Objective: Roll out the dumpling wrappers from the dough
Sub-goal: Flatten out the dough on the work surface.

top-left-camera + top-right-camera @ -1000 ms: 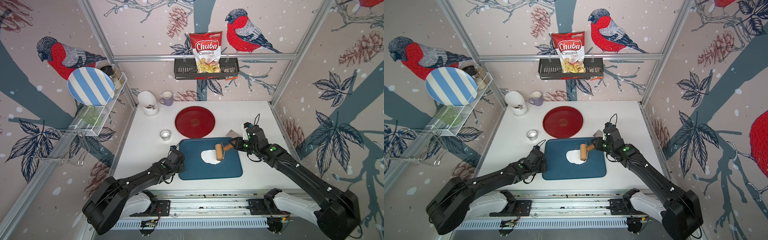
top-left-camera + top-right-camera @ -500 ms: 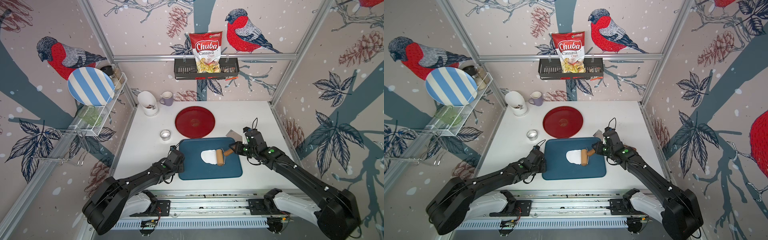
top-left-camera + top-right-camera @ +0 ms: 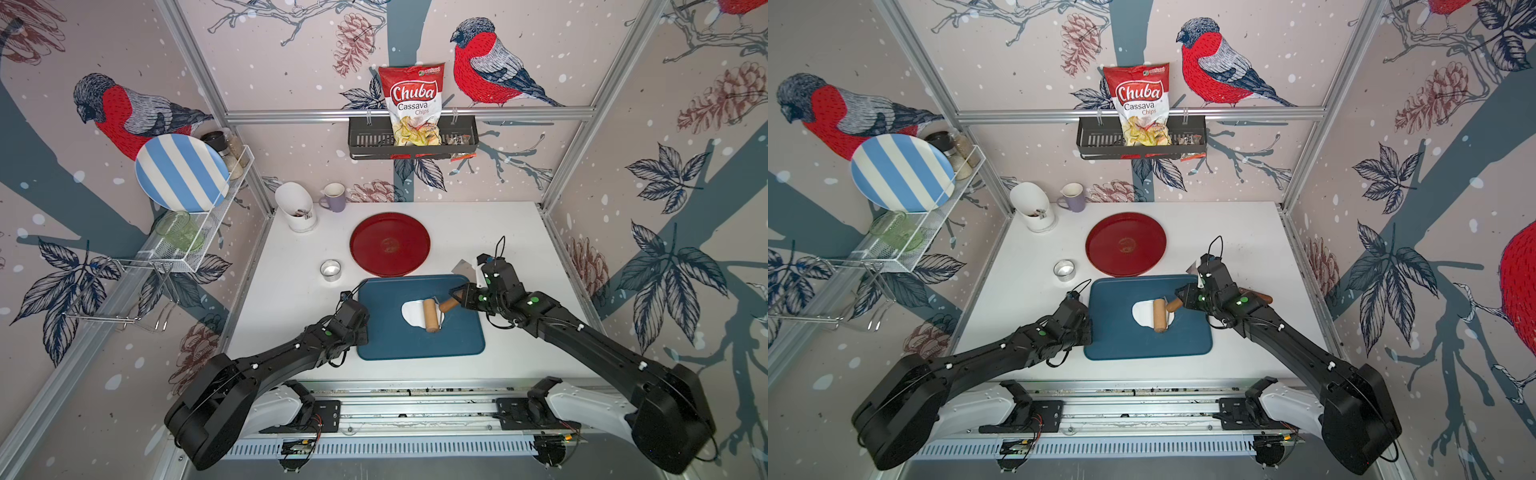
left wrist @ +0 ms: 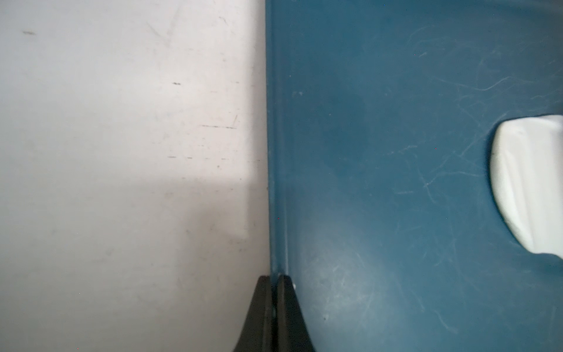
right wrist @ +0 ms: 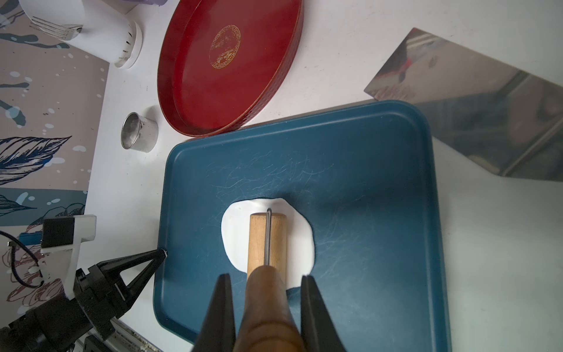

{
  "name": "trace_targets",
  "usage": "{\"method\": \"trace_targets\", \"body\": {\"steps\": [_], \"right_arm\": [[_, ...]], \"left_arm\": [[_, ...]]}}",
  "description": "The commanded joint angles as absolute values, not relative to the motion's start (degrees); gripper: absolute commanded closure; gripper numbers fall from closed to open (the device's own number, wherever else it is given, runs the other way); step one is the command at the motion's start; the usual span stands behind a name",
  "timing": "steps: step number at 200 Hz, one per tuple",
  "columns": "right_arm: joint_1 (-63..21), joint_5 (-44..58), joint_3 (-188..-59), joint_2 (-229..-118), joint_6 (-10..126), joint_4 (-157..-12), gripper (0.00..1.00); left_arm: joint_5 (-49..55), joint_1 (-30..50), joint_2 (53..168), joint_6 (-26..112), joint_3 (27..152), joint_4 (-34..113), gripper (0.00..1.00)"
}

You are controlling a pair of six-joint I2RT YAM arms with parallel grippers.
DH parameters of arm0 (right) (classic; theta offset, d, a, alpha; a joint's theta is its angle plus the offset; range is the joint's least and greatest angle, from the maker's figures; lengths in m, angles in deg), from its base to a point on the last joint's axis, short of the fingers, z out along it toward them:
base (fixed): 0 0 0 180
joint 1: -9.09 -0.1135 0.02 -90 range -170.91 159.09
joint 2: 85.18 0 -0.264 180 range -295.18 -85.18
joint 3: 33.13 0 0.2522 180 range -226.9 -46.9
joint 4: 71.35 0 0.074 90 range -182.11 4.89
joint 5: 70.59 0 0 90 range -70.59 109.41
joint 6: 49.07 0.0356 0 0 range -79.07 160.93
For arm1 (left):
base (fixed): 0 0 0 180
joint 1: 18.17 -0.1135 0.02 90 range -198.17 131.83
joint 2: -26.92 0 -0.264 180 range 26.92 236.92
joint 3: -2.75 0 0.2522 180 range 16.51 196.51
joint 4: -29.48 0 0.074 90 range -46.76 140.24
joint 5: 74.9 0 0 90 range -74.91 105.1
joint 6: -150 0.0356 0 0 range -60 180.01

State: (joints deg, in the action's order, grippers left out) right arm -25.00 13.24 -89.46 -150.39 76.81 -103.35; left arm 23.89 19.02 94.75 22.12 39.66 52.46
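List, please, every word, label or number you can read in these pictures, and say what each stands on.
"Chuba": large white letters on the bag in the wall basket, in both top views.
"Cassava": on the same bag, just below.
"Chips": small red letters under that.
Green mark at the bag's top: too small to read.
Gold emblem on the red plate: too fine to read.

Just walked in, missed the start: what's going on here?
The right gripper holds the wooden rolling pin by its handle, its roller resting on the flattened white dough on the blue tray. The left gripper is clamped on the tray's edge. The metal ring cutter stands beside the round red plate.
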Motion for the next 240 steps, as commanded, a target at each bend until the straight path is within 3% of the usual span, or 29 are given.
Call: {"method": "trace_targets", "body": {"steps": [1, 240], "right_arm": [[-25.14, 14.84, -90.02, -150.24, 76.08, -106.93, 1.0], [-20.88, 12.14, -91.94, -148.09, 77.9, -105.15, 1.0]], "left_arm": [[25.48, 18.74, 94.64, 22.17, 39.36, 55.29, 1.0], [24.17, 17.77, 94.68, 22.82, 38.96, 54.75, 1.0]]}}
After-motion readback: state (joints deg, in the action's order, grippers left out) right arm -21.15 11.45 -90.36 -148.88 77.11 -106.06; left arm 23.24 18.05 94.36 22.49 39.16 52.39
